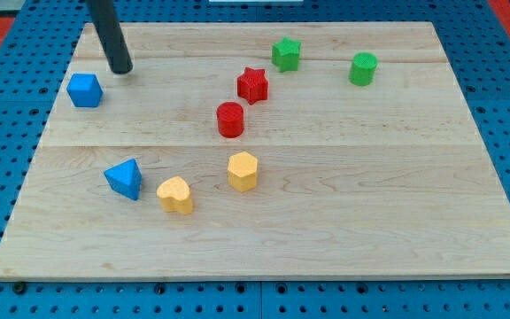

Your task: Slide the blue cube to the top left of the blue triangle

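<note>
Camera view, rod: we are seeing the dark rod coming down from the view's top, my tip (122, 69) resting on the board (343, 221). It is holding nothing; it has no jaws to open or close.
Tip versus blocks: we are placing it just to the upper right of the blue cube (85, 89), near but apparently not touching.
Blue cube: sitting near the board's left edge, toward the view's top.
Blue triangle (124, 179): lying well below the cube, slightly to its right.
Progress: we are judging the cube as already above and a little left of the triangle, so the goal looks roughly met or needing only a small nudge closer.
Orientation: the cube is sitting slightly turned to the board's edges; it has no long axis. The triangle is pointing one corner toward the view's left.
Others: red star (253, 84), red cylinder (230, 119), green star (286, 53), green cylinder (363, 67), yellow heart (175, 195), yellow hexagon (243, 171), all well apart.
</note>
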Robot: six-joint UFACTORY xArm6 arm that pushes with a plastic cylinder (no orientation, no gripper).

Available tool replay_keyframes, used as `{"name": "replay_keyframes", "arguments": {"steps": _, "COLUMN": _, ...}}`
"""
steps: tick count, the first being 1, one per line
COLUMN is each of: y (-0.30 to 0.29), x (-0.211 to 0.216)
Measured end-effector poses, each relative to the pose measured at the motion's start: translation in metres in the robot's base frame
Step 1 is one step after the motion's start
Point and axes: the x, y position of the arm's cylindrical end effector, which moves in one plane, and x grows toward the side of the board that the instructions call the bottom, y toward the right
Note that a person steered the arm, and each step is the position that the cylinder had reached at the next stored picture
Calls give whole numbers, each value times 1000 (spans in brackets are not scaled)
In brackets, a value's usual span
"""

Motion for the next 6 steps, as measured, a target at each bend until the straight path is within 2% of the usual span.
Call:
{"name": "replay_keyframes", "arguments": {"steps": 1, "y": -60, "x": 17}}
{"name": "replay_keyframes", "arguments": {"steps": 2, "y": -62, "x": 47}}
{"name": "replay_keyframes", "arguments": {"steps": 3, "y": -40, "x": 69}}
{"name": "replay_keyframes", "arguments": {"steps": 4, "y": -37, "x": 46}}
{"name": "replay_keyframes", "arguments": {"steps": 6, "y": -20, "x": 116}}
